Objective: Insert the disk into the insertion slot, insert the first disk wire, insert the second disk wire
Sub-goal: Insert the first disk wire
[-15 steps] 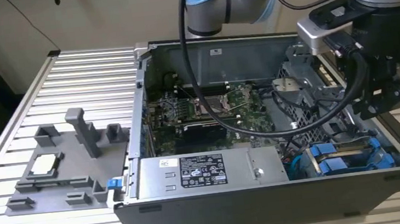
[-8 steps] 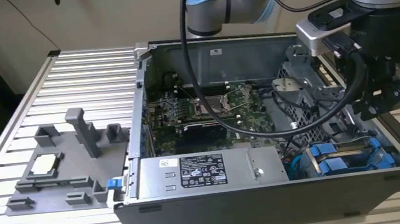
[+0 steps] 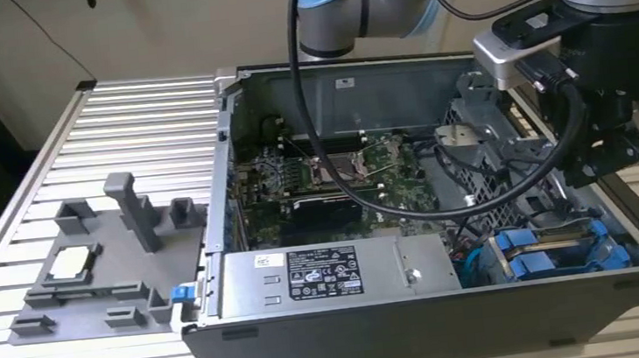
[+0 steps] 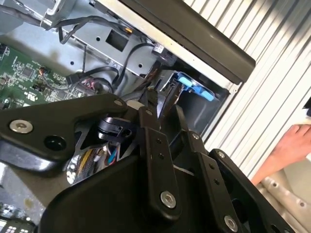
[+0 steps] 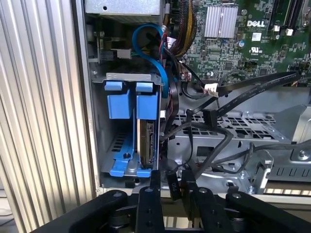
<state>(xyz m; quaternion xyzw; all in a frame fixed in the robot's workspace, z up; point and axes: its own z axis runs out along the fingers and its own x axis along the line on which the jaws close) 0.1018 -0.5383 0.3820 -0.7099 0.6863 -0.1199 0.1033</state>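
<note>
Gripper (image 5: 172,178) fingers drawn close, pinching what looks like a black wire connector (image 5: 174,188) just beside the end of the disk (image 5: 146,141); the contact itself is partly hidden. Disk sits edge-on inside the insertion slot (image 5: 129,76), in its blue carrier frame (image 5: 146,104), next to a second blue carrier (image 5: 119,102). Judged from that, step one is done: the disk is in the bay. Wire steps look unfinished, with the connector held in the gripper and not seated in the disk. A blue cable (image 5: 158,53) loops down past the slot; can't tell whether its end is plugged in. Loose black cables (image 5: 252,85) cross the perforated metal bracket (image 5: 243,124) near the bay. Further out are the green motherboard (image 5: 243,39), the grey power-supply box (image 3: 329,275) and the ribbed aluminium table (image 5: 43,97). A person's hand (image 4: 291,143) shows at the table edge in the second wrist view, well apart from the case.
</note>
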